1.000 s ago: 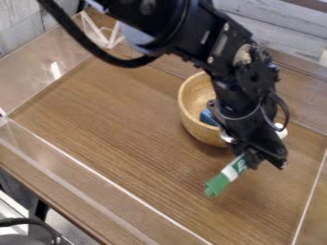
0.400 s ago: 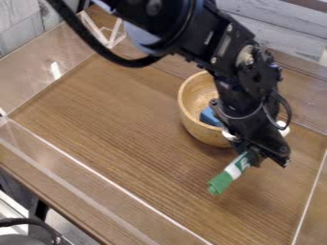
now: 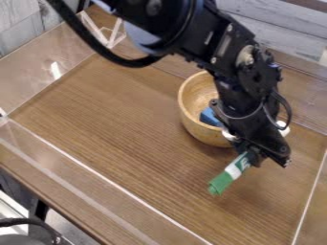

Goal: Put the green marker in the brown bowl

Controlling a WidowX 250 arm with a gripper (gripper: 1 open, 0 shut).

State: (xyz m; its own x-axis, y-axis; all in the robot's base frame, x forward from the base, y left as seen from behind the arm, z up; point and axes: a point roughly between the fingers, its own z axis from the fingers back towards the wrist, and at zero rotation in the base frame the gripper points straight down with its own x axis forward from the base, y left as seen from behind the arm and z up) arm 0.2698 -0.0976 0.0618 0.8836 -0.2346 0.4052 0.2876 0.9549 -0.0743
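— One marker end pinched: gripper (image 3: 259,156) partly closed on the green marker (image 3: 228,178), cap trailing down-left of the fingers.
— And the brown bowl (image 3: 194,100)?
— Just up-left, behind the hand.

No legible text anywhere. green marker (image 3: 230,176), just outside the brown bowl (image 3: 205,115) rim on the near side, has dark print on its white barrel, but it's too small and blurred to read. No other labels visible.

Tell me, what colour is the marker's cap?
Green; the marker shows in the only camera view.
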